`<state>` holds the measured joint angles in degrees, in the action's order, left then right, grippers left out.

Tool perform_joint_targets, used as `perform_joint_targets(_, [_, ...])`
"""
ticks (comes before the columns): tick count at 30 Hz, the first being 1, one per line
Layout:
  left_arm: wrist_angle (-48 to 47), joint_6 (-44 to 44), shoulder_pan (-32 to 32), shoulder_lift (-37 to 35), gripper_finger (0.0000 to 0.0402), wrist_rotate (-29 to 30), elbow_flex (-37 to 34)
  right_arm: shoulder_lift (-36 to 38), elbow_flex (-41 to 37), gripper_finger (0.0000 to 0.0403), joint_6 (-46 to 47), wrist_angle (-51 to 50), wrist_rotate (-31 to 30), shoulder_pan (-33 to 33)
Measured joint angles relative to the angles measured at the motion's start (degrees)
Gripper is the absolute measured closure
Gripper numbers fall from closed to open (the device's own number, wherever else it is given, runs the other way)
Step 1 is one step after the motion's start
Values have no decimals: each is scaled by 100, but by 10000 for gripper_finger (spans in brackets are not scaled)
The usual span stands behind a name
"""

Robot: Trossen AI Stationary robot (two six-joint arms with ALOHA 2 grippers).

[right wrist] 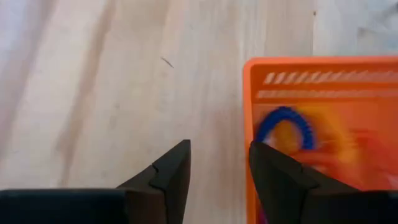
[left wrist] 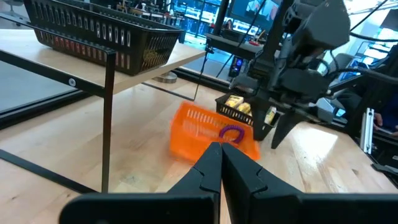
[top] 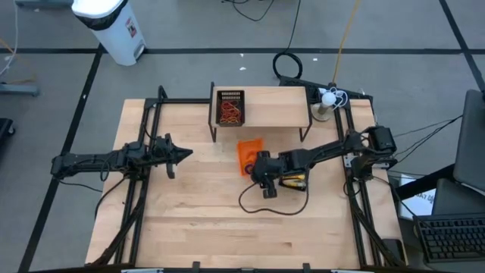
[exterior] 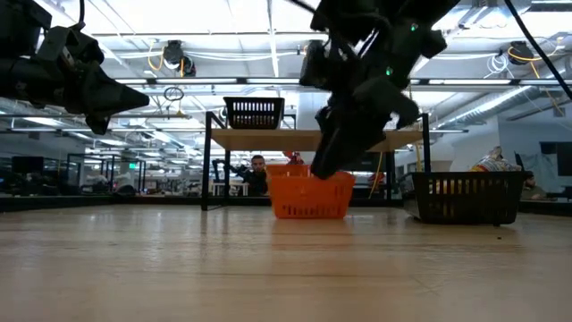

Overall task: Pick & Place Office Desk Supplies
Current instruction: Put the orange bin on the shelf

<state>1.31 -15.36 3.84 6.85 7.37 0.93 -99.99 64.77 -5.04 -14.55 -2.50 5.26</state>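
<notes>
No brand, label or writing can be read on anything in these views.

Nearest the front edge, the pale wooden tabletop (top: pixel 227 227) lies bare, a broad open stretch with only a dark cable looping across it. The left tool (top: pixel 182 154) hangs above the left side of the tabletop, well apart from the supplies, its two dark fingers (left wrist: pixel 239 174) pressed together and clenched on nothing.

The right tool (right wrist: pixel 217 171) hovers just beside the near edge of the small orange plastic tray (top: pixel 248 154) at mid-table, its fingers parted and released, nothing between them. The right wrist view alone shows a blue coiled ring (right wrist: pixel 283 127) lying inside the tray near that edge; the left wrist view shows a purple coiled ring (left wrist: pixel 231 132) at the tray's rim.

Just right of the orange tray, partly under the right arm, sits a black mesh tray (left wrist: pixel 233 112) holding small yellow packets (left wrist: pixel 234 103).

Farther back, a low wooden shelf on black legs (top: pixel 273 106) carries a second black mesh tray (top: pixel 230 108) full of red-brown rubber bands (top: pixel 230 114). The low view shows a person (exterior: pixel 258 174) beyond the table.
</notes>
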Motion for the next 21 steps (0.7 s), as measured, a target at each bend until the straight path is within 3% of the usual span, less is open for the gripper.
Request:
perform_joint_targets(9, [7, -9, 0, 0, 396, -1, -4, -323, -10, 258, 109, 97, -44, -115])
perform_joint_targets(21, [7, 0, 0, 2, 396, 1, -4, 25, -4, 256, 135, 241, -215, -63])
